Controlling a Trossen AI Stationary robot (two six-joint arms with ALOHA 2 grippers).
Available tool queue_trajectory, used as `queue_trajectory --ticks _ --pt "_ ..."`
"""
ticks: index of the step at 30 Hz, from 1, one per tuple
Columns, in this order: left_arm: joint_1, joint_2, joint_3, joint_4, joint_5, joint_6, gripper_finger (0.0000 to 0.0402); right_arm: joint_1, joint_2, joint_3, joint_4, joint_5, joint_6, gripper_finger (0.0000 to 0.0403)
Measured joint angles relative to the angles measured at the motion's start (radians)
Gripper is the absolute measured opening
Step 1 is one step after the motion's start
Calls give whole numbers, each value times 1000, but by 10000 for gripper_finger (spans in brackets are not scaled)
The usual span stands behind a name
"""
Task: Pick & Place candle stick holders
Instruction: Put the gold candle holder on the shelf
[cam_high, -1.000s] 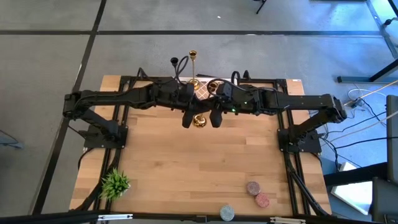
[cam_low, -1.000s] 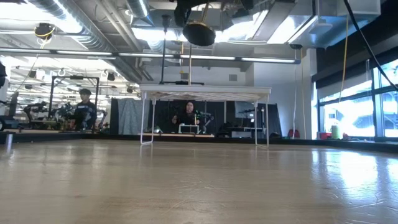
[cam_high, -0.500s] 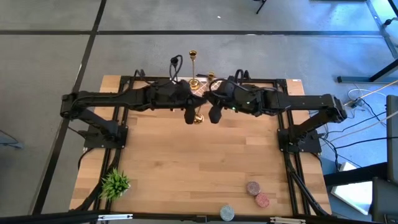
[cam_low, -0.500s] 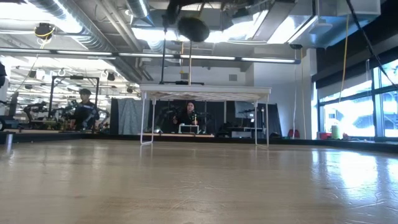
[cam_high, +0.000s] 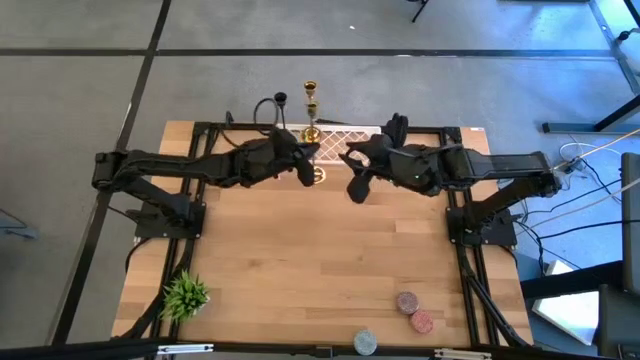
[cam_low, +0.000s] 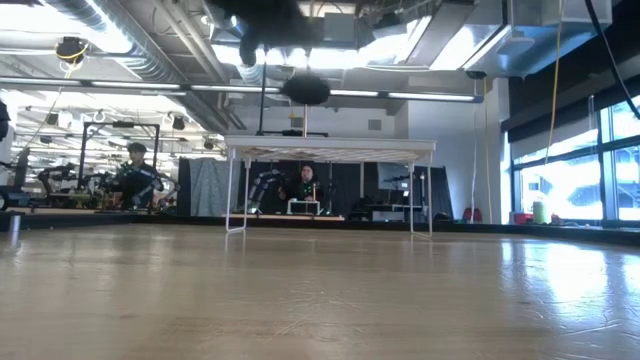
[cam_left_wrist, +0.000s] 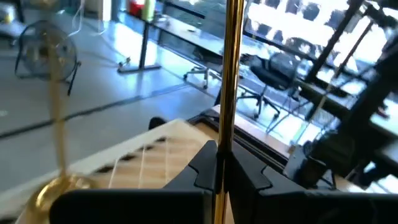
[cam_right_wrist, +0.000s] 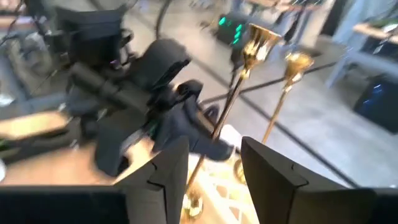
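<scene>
Here the left gripper (cam_left_wrist: 219, 165) is pinching a gold holder (cam_left_wrist: 232, 74) by its thin stem, keeping it upright, probably to set it beside the other gold holder (cam_high: 310, 108) at the table's far edge. The right gripper (cam_right_wrist: 214, 162) is hanging just beside it, fingers parted and holding nothing

Left gripper (cam_high: 305, 172) jaws clamped, right gripper (cam_high: 357, 185) jaws parted, arms facing
</scene>
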Motion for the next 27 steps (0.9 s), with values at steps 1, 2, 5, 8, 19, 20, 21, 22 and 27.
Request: queue_trajectory --ticks 1,2,5,8,19,20,21,22,27 --pt "6 -13 -37 41 -15 -9 12 5 0 8 -38 -9 21 149" --pt "8 -24 -65 96 -36 -8 12 10 -1 17 -84 -15 41 146" --pt "-15 -76 -115 181 -154 15 12 31 -16 33 -201 -18 74 138" --pt "-65 -92 -128 201 -328 95 12 47 -62 35 -271 -20 69 130" --pt "-175 120 -128 514 -671 248 12 110 -160 35 -501 -66 58 119" --pt "-173 154 -128 551 -670 239 12 117 -160 35 -506 -67 57 119" --pt "-170 186 -127 580 -670 234 12 124 -160 35 -507 -73 57 119" --pt "-168 217 -121 602 -672 234 12 131 -160 35 -514 -74 56 119" --pt "-137 296 -54 627 -658 259 12 153 -160 35 -537 -42 50 119"
